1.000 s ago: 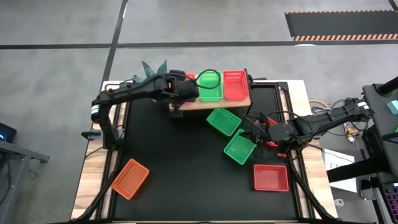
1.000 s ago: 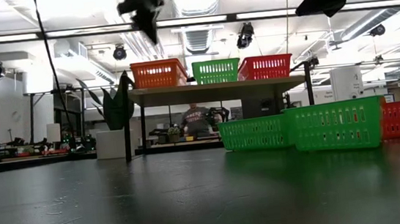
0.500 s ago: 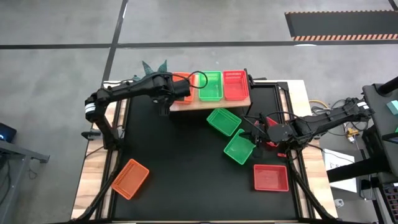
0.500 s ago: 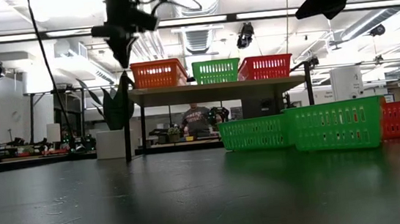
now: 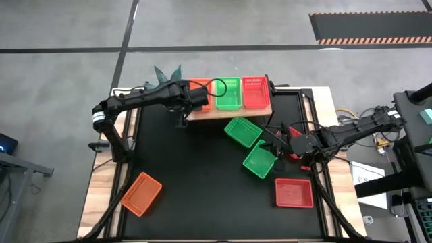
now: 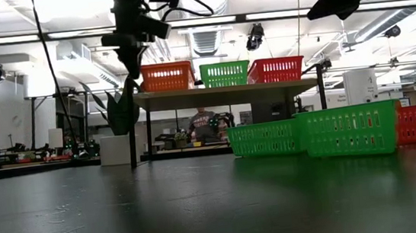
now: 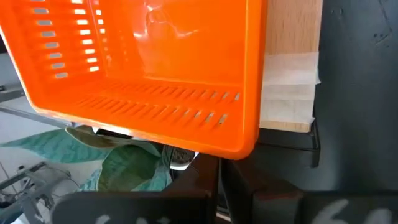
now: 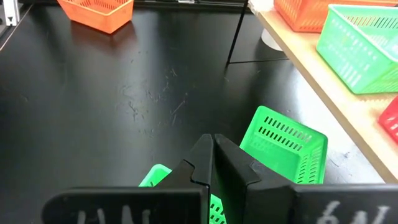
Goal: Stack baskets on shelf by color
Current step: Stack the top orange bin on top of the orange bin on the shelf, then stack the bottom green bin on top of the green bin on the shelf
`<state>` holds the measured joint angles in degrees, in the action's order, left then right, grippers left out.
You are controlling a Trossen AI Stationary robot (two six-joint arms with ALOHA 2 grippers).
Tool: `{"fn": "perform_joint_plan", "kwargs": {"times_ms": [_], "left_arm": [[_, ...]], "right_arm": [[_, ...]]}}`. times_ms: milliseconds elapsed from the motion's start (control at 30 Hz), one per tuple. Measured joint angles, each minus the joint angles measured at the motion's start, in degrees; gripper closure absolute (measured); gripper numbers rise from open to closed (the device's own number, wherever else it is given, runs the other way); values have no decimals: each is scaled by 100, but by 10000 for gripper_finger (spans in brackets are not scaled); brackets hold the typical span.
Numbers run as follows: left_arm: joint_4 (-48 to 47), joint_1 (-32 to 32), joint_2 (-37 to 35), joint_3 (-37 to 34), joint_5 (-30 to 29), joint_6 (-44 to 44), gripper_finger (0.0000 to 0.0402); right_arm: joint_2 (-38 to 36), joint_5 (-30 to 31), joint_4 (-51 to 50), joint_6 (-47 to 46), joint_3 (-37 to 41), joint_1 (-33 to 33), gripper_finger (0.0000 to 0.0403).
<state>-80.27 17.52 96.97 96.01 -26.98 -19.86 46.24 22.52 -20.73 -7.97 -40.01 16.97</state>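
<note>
The light-wood shelf [image 5: 233,111] carries an orange basket [image 6: 164,76], a green basket [image 6: 224,73] and a red basket [image 6: 275,69] side by side. Two green baskets [image 5: 243,131] [image 5: 260,160], two red ones [image 5: 293,192] and an orange one [image 5: 142,194] lie on the black table. My left gripper [image 6: 130,59] is shut and points down just off the shelf's left end, close beside the orange basket [image 7: 149,68]; I see no touch. My right gripper [image 8: 212,149] hangs shut above the nearer green basket [image 8: 286,149].
A green plant [image 5: 165,73] stands behind the shelf's left end, close to my left arm. A wide stretch of black tabletop [image 5: 196,169] lies bare between the shelf and the near orange basket. A person [image 6: 203,124] shows in the room beyond the table.
My left gripper has come down at the shelf's left end, staying shut. The orange basket on the shelf has kept its place.
</note>
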Motion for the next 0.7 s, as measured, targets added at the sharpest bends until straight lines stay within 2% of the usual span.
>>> {"fn": "perform_joint_plan", "kwargs": {"times_ms": [567, 700], "left_arm": [[167, -9, -46, 0, 129, 6, 402], [71, -159, -255, 0, 128, 312, 402]], "right_arm": [[-2, 0, 0, 4, 0, -1, 394], [-2, 0, 0, -12, 0, -1, 394]]}}
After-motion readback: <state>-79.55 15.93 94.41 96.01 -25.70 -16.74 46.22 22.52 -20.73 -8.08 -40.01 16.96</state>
